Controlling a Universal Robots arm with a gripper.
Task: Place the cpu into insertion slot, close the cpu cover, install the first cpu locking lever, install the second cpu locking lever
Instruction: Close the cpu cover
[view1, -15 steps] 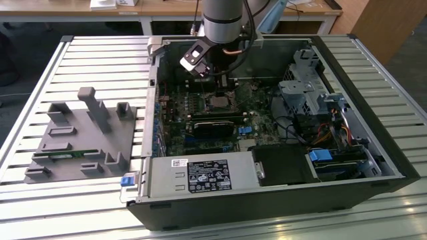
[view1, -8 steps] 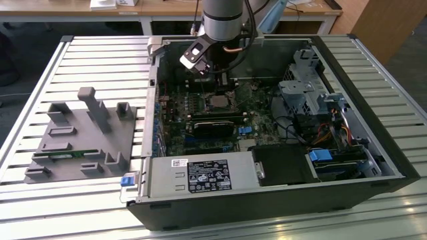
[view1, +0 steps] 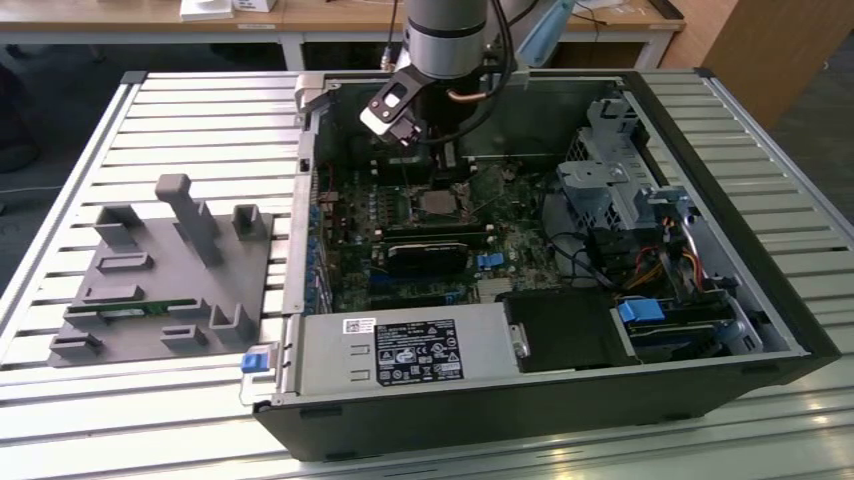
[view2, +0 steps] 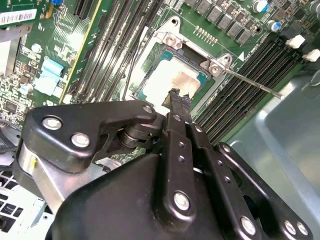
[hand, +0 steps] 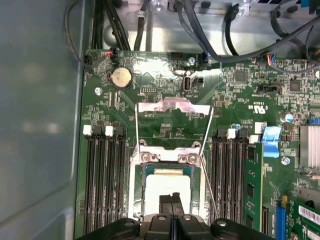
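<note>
Gripper: the gripper (hand: 172, 199) has its two fingers pressed together, with nothing between them that I can see.
Tip position: in both wrist views the tips hang over the cpu (hand: 162, 186), near its middle. Whether they touch its top I cannot tell.
Cpu: it lies flat in the socket (hand: 144, 192), silvery side up, with its edges square to the socket frame.
Cover: the cover (hand: 150, 106) is folded back from the socket, and green board shows through its window. It looks not yet closed.
Levers: a thin wire lever (view2: 255, 83) sticks out sideways from the socket corner, free of any latch. In the first wrist view, wire rods run along both sides of the folded-back cover.
Around it: long black memory slots (hand: 102, 175) flank the socket on the motherboard (hand: 150, 80).
Risk, pressing: if the closed tips bear down off centre, the cpu could tilt or slide in the socket, and the pins beneath might suffer.
Risk, snagging: the loose lever lies near the fingers, so a sideways sweep could catch the wire and bend it.
Risk, cover: the folded-back cover could drop askew if nudged at one corner.
Arm pose: in the exterior view the arm (view1: 451, 40) comes down from the far edge into the open computer case (view1: 747, 300). Its wrist is upright, so the tool points almost straight down over the board.
</note>
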